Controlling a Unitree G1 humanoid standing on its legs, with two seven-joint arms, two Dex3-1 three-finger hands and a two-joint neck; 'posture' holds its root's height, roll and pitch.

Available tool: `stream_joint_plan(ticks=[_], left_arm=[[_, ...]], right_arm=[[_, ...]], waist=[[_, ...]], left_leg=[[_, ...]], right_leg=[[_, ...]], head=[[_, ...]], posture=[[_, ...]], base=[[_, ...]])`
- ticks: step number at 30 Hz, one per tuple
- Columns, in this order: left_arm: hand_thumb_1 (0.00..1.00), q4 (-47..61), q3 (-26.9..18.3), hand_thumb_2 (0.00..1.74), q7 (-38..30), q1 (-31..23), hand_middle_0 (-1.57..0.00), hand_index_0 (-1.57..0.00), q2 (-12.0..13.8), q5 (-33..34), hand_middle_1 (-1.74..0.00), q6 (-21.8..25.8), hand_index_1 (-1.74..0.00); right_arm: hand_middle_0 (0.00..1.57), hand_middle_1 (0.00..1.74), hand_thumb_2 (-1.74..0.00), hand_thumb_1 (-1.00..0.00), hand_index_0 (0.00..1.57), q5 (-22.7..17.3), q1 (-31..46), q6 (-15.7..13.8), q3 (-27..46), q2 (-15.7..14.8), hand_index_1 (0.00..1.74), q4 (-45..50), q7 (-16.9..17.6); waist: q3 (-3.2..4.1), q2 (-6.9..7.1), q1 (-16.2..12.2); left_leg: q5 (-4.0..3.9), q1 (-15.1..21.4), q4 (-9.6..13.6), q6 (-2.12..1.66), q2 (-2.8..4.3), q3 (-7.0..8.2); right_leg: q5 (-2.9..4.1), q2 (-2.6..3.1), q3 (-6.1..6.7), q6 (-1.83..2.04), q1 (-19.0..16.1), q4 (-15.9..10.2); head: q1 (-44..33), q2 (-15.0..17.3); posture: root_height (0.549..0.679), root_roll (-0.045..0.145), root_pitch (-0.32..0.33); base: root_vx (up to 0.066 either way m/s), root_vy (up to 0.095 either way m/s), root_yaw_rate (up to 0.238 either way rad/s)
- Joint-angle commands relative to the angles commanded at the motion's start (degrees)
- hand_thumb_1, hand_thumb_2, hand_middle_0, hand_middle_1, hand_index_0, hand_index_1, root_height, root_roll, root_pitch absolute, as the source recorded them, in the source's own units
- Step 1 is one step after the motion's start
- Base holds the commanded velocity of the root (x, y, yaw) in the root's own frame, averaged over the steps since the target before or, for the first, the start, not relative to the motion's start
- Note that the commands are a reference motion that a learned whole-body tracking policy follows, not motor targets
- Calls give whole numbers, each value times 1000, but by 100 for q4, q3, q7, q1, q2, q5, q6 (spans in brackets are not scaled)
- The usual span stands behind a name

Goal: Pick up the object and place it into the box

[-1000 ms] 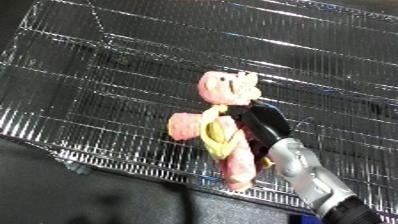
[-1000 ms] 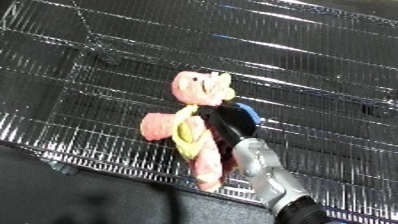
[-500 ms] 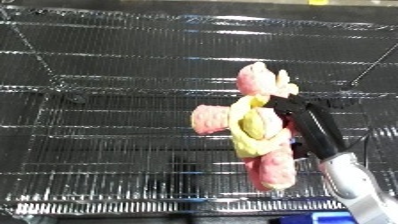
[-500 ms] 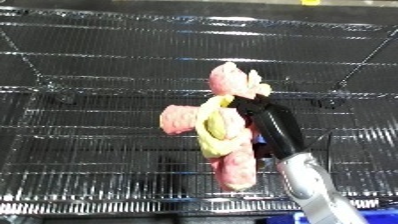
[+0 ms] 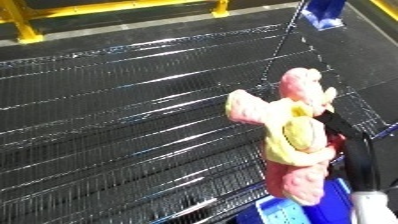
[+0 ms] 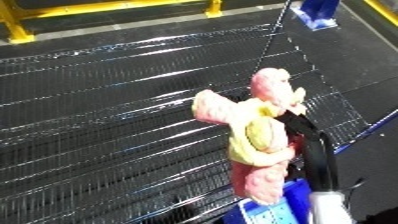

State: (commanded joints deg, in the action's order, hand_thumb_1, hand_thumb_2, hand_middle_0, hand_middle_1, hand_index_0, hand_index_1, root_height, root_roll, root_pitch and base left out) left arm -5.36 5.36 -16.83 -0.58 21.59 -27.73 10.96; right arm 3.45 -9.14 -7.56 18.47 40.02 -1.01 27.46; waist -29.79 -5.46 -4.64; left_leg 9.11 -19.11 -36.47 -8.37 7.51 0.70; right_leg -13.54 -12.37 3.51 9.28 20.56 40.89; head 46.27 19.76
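Note:
A pink plush toy (image 5: 289, 135) in a yellow shirt hangs in the air above the black wire mesh surface (image 5: 133, 115). My right hand (image 5: 353, 147) comes up from the lower right, its black fingers curled round the toy's back and right side. The toy's lower legs dangle just over the corner of a blue bin (image 6: 266, 214) at the bottom edge. Most of the bin is cut off by the view's edge. My left hand shows in neither view.
A yellow rail (image 5: 107, 9) runs along the far side of the mesh. A blue object (image 5: 324, 12) stands at the top right on dark floor. A thin metal rod (image 5: 280, 37) rises from the mesh near its right end.
The whole view has swung and tilted, so the camera moved. The toy stays in my right hand and is now over the right end of the mesh, with the blue bin's corner below it.

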Motion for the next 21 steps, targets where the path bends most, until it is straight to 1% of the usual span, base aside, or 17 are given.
stream_joint_plan(ticks=[5, 6, 10, 15, 20, 21], left_arm=[[1000, -22, 14, 1740, -50, 17, -1570, -1570, 2, 45, -1740, 39, -1740], [1000, -29, 31, 1740, -56, 23, -1570, -1570, 1, 41, -1740, 48, -1740], [1000, -67, 103, 1740, -71, 33, -1570, -1570, -7, 4, -1740, 80, -1740], [1000, -102, 106, 1740, -74, -28, -1570, -1570, -40, -86, -1740, 117, -1740], [1000, -178, 120, 1740, -62, -70, -1570, -1570, -18, -153, -1740, 180, -1740], [1000, -185, 127, 1740, -57, -73, -1570, -1570, -11, -164, -1740, 194, -1740]], right_arm=[[1570, 1740, -1740, -1000, 1570, -384, 390, -214, 647, -367, 1740, -232, 400], [1570, 1740, -1740, -1000, 1570, -495, 437, -272, 763, -440, 1740, -309, 487], [1570, 1740, -1740, -1000, 1570, -894, 681, -493, 1221, -627, 1740, -634, 734], [1570, 1740, -1740, -1000, 1570, -1135, 952, -584, 1594, -768, 1740, -968, 878], [1570, 1740, -1740, -1000, 1570, -1725, 888, -791, 1758, -850, 1740, -1560, 942], [1492, 1653, -1653, -950, 1492, -1878, 846, -851, 1785, -850, 1653, -1707, 952]], waist=[[0, -40, -195], [0, -47, -246], [0, -85, -473], [0, -180, -699], [0, -257, -818], [0, -268, -831]], left_leg=[[30, 91, 38, 5, 20, 76], [36, 109, 44, 2, 28, 96], [51, 182, 63, -16, 61, 192], [40, 250, 118, -37, 95, 299], [23, 301, 190, -58, 114, 383], [20, 306, 198, -62, 115, 395]], right_leg=[[19, 6, 41, 3, -73, -77], [28, 6, 50, 3, -86, -94], [67, -1, 92, 1, -119, -147], [102, 3, 141, -18, -142, -232], [178, 5, 167, -26, -158, -348], [191, 5, 170, -26, -160, -365]], head=[[520, 185], [750, 264], [1217, 323], [1564, 271], [1653, 259], [1656, 264]], posture=[[635, 55, -98], [636, 56, -99], [637, 60, -102], [640, 67, -100], [642, 70, -94], [643, 70, -93]], base=[[-2, 25, -87], [-5, 27, -113], [-5, 41, -142], [-2, 46, -136], [-8, 29, -97], [-11, 21, -72]])
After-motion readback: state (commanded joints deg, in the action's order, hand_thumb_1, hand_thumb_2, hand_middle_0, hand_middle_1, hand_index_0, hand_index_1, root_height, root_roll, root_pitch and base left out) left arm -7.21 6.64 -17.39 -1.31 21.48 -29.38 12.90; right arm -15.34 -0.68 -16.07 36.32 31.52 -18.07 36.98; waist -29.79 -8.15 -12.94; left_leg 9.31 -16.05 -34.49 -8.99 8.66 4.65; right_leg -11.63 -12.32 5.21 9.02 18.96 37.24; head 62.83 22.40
